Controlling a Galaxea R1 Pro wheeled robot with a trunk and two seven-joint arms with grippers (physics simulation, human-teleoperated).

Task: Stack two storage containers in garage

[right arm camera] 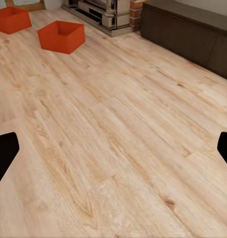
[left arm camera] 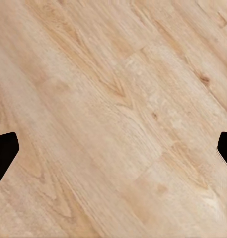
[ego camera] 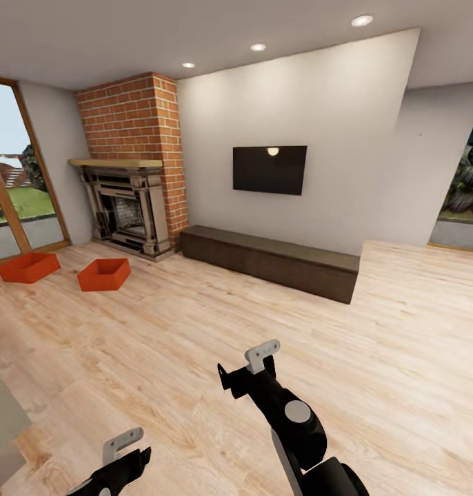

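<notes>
**Both bins well ahead of the claws, on the plank floor by the fireplace**

Two orange-red storage containers on the light wood floor of the living room, far ahead of both claws and off toward the left. Nearer container in front of the brick fireplace; farther container beside it, close to the wood-framed glass door. Set apart from each other, not touching, both open side up and empty as far as can be seen.

Right gripper raised over bare planks, well apart from either bin; in the right wrist view, spread wide, one dark fingertip at each side edge, nothing between but floor, with the nearer container and the farther one far beyond. Left gripper low at the frame edge, partly cut off; in the left wrist view likewise spread wide, a dark fingertip at each side, bare planks between.

Farther container clipped by the edge in the right wrist view. Low dark cabinet along the white wall under a black wall screen, ahead of the right claw. Finger shapes in the head view hard to make out.
</notes>
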